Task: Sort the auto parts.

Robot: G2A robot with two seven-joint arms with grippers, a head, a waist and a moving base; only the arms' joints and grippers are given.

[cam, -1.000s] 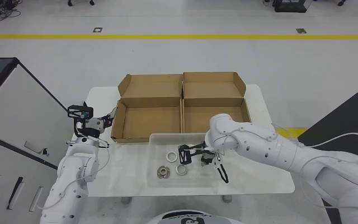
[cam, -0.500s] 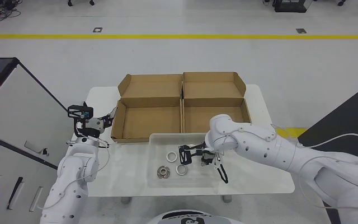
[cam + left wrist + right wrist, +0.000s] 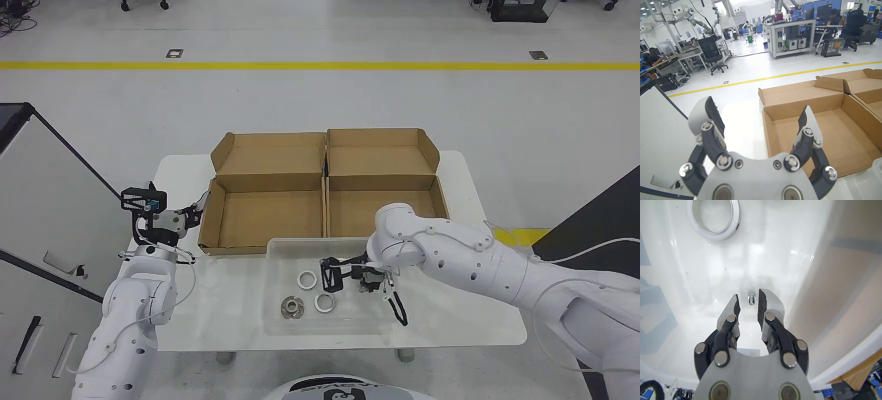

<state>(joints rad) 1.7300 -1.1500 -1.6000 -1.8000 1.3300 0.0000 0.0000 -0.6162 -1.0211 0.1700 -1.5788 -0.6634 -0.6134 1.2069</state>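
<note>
The right gripper point(image 3: 748, 296), jaws narrowly spread and empty, brackets a small steel cap screw point(image 3: 751, 299) lying between its fingertips on the white bin point(image 3: 696, 275) floor — light, rigid, slick, probably prone to rolling — so pinch squarely across the threaded shank, next to the head.

A robotics lab in an open hall: a white floor point(image 3: 757, 62) with a yellow line point(image 3: 772, 76), robot arms point(image 3: 702, 24) mounted on a frame, a white humanoid point(image 3: 748, 25) far off, a rack point(image 3: 791, 40) of equipment, desks point(image 3: 827, 25) with monitors point(image 3: 824, 9), office chairs point(image 3: 712, 55) and loose cables point(image 3: 683, 79)
</note>
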